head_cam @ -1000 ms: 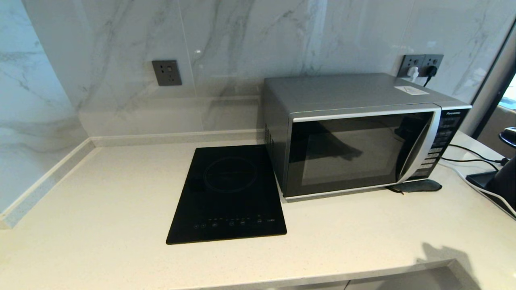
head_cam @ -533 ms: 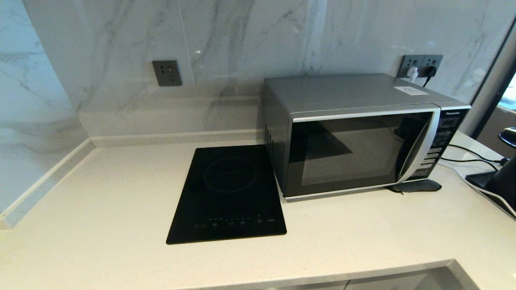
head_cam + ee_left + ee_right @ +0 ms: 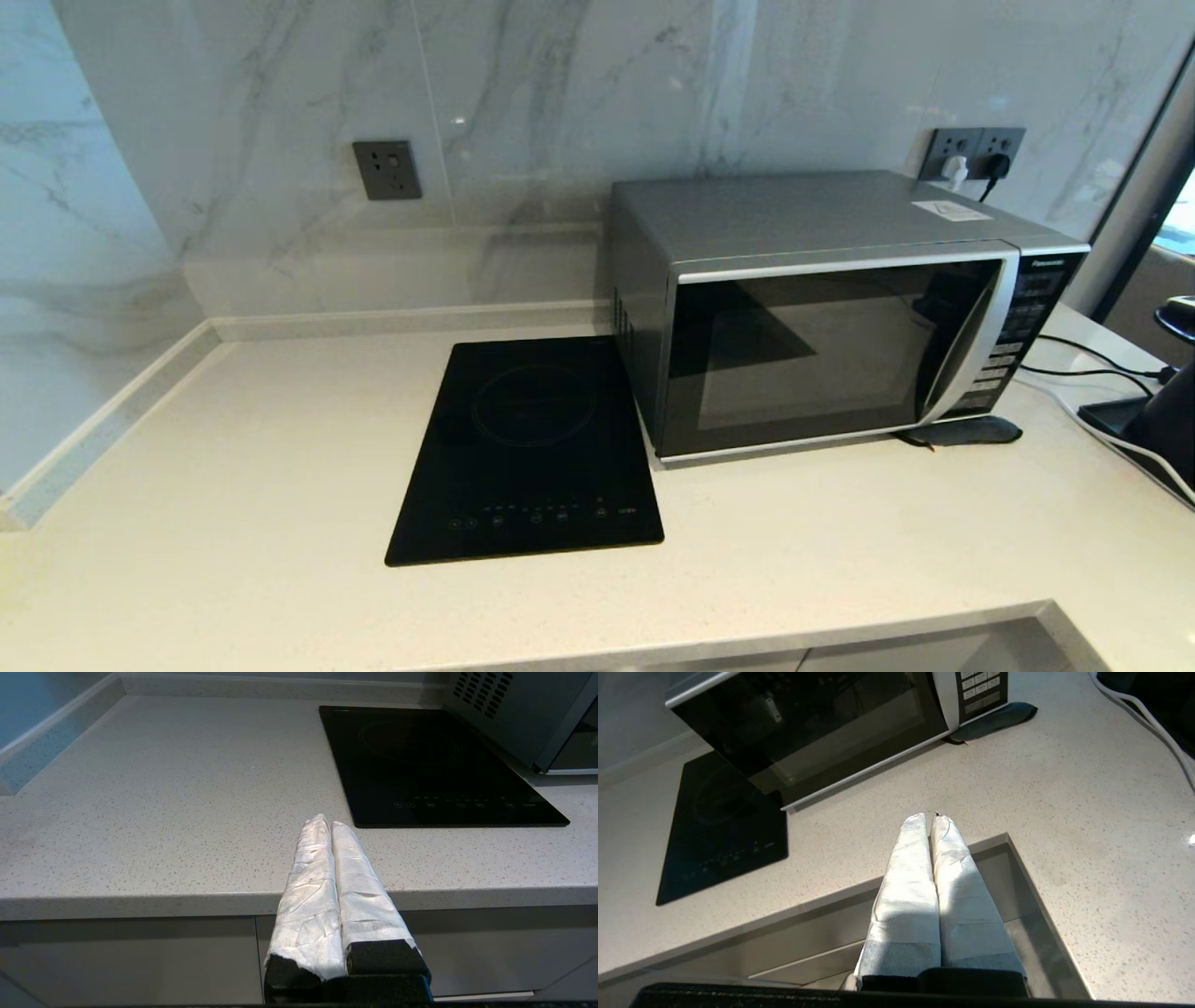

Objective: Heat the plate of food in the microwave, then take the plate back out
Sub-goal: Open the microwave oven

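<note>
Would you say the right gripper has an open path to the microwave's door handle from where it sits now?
Probably yes: the right gripper, shut, sits at the counter edge, with only bare countertop between it and the closed microwave.

Head high; wrists low, cooktop [image 3: 527, 453] shared

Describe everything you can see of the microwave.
The microwave is a large silver box with a dark glass door, shut, a curved silver handle strip and a black button panel at its right. It stands upright on the pale counter, close beside the black cooktop. A small white label lies on its top; a dark flat object lies at its front right corner.
</note>
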Controlling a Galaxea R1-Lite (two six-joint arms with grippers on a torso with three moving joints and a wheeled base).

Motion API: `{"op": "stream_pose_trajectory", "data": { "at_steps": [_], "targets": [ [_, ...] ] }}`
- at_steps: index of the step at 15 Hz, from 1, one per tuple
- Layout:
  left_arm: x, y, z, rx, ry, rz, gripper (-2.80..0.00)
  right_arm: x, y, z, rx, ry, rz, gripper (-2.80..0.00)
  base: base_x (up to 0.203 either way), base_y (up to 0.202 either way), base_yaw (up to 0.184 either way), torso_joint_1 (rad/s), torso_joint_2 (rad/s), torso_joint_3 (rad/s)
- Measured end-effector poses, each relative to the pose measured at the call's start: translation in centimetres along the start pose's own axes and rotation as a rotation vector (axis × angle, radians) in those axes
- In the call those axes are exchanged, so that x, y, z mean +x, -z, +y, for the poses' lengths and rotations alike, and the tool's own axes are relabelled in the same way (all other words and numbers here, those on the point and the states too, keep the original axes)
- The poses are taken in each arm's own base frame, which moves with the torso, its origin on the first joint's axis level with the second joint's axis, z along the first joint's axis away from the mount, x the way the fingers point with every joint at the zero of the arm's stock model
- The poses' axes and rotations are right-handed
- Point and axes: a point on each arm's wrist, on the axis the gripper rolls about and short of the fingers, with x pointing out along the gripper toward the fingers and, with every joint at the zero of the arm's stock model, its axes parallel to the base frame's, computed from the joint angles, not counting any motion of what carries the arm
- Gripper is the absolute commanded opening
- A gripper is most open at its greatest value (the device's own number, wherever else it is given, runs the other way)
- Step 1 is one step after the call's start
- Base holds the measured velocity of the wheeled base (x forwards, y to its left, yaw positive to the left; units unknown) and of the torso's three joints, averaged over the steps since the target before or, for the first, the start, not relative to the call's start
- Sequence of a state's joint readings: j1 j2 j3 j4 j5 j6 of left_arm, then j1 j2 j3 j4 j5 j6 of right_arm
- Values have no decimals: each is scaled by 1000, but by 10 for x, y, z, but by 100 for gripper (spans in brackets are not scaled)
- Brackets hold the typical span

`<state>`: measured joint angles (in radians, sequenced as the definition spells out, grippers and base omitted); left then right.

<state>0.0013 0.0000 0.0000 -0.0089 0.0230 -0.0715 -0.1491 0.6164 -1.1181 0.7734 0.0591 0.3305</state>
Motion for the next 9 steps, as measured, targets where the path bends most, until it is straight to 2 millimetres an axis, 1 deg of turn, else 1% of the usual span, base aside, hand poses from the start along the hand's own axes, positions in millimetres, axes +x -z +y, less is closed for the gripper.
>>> {"op": "stream_pose_trajectory", "data": {
  "at_steps": [4, 9],
  "targets": [
    [0, 0, 0, 0, 0, 0, -280, -17, 27, -8, 0, -3, 31, -280, 0, 0, 0, 0, 0, 0],
    [0, 0, 0, 0, 0, 0, -280, -35, 51, -15, -16, -19, -2, -280, 0, 0, 0, 0, 0, 0]
  ]
}}
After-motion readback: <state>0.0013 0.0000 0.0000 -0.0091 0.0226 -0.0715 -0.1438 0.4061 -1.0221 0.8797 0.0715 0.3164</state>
